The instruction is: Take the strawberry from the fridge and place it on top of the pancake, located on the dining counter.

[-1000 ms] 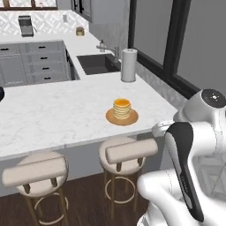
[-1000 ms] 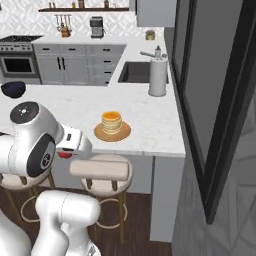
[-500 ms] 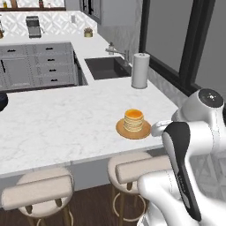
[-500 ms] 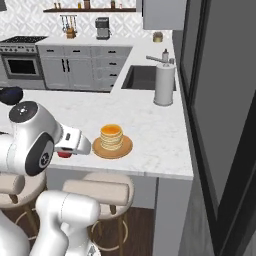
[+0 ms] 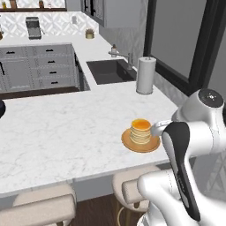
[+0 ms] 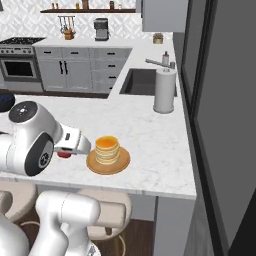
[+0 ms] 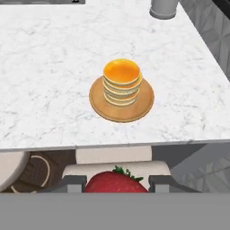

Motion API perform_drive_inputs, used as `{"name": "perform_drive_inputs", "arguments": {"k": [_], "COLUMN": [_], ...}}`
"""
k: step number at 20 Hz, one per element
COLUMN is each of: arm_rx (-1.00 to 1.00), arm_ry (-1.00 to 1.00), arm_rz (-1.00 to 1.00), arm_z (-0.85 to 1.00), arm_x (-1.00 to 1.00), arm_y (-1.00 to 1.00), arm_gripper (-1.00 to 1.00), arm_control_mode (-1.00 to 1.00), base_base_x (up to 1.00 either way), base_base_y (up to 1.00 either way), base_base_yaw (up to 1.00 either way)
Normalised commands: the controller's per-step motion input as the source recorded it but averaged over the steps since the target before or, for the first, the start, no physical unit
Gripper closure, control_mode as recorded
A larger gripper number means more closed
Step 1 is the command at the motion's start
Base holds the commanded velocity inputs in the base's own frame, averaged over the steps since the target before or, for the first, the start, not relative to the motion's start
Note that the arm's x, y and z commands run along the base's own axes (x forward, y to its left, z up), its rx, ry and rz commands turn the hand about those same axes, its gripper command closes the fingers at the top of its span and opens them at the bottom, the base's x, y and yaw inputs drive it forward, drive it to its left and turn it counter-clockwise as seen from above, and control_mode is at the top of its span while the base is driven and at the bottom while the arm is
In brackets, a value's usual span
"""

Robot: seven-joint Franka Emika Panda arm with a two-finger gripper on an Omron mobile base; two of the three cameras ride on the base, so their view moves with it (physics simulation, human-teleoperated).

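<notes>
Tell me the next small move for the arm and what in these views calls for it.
Probably carry the strawberry forward over the dining counter toward the pancake. The jaws are shut on the berry, but in the hand view it sits short of the counter's edge, above a stool, with the stack ahead on its wooden plate.

No readable text, labels, brands, numbers or signs anywhere; appliances, cabinets and tabletop surfaces all carry no markings.
</notes>
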Motion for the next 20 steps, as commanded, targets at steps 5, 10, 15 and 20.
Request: {"name": "perform_drive_inputs", "arguments": {"k": [5,10,15,20], "arm_rx": [0.00,0.00,0.00,0.00], "arm_ry": [0.00,0.00,0.04,0.12], "arm_rz": [0.00,0.00,0.00,0.00], "arm_z": [0.00,0.03,0.00,-0.12], "arm_x": [0.00,0.64,1.00,1.00], "arm_y": [0.00,0.00,-0.01,0.00], "arm_gripper": [1.00,1.00,1.00,1.00], "arm_control_mode": [1.00,-1.00,-1.00,-1.00], "base_base_x": [0.62,0.12,0.00,0.00], "base_base_y": [0.00,0.00,0.00,0.00], "base_base_yaw": [0.00,0.00,0.00,0.00]}}
